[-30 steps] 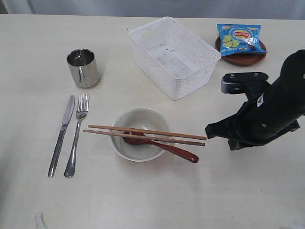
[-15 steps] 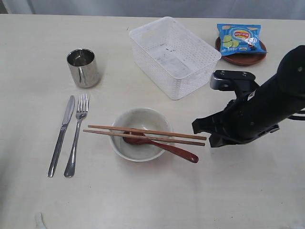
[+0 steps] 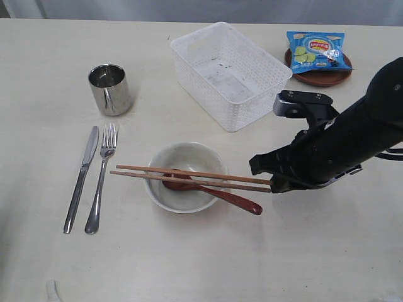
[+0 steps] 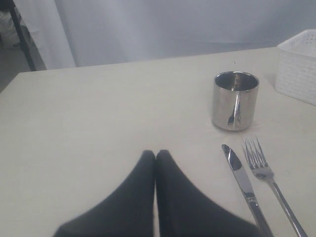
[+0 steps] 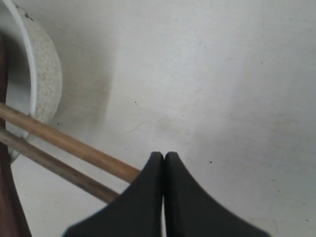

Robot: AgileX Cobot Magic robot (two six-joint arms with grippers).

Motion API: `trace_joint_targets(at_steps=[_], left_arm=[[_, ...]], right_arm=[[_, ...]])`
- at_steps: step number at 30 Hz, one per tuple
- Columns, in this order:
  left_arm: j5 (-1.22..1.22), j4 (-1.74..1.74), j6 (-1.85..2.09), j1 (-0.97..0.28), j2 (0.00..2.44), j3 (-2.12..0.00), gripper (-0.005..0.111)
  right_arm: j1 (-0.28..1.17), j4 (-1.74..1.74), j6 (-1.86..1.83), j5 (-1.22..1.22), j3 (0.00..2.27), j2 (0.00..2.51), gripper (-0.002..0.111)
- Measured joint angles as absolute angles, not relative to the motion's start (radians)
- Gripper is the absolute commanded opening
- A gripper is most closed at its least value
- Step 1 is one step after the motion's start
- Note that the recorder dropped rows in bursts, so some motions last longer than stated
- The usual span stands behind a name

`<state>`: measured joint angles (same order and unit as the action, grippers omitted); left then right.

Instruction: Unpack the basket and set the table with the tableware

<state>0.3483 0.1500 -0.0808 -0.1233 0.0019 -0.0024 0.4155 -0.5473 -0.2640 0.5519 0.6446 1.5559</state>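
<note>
The black right gripper (image 3: 263,175) has its fingertips pressed together and grips nothing. It hangs low over the table at the near ends of the chopsticks. The wrist view shows the sticks' ends running in against one finger, though I cannot tell whether they touch. The black left gripper (image 4: 155,153) is likewise closed on nothing, above bare tabletop near the cup, knife and fork.

The large, flat, pale cream table (image 3: 189,264) carries everything. The white rectangular plastic basket (image 3: 252,110) with lattice sides stands upright at the far middle. The pale whitish round bowl (image 3: 182,145) sits near the centre. The shiny cylindrical steel cup (image 3: 110,90) stands upright on the left of the exterior view, well apart from the basket. The small round brown plate (image 3: 321,78) lies beside the basket on the right, with a blue snack bag (image 3: 317,50) on it.

The two long wooden chopsticks (image 3: 189,173) lie side by side across the bowl's rim. The steel knife (image 3: 80,179) and steel fork (image 3: 101,185) lie parallel just left of the bowl, below the cup. The reddish-brown wooden spoon (image 3: 236,200) rests with its scoop in the bowl, under the chopsticks, and its handle sticking out over the rim.
</note>
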Motion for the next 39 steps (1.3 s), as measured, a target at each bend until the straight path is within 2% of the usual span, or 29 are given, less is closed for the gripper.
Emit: trace_joint_targets(at_steps=[17, 27, 39], left_arm=[[0.348, 0.150, -0.081, -0.123, 0.002, -0.002, 0.000], [0.348, 0.150, -0.081, -0.123, 0.002, -0.002, 0.000], [0.348, 0.150, -0.081, -0.123, 0.002, -0.002, 0.000]], right_arm=[[0.415, -0.633, -0.339, 0.556, 0.645, 1.556, -0.001], [0.415, -0.568, -0.314, 0.512, 0.654, 1.556, -0.001], [0.415, -0.353, -0.184, 0.623, 0.918, 1.495, 0.000]])
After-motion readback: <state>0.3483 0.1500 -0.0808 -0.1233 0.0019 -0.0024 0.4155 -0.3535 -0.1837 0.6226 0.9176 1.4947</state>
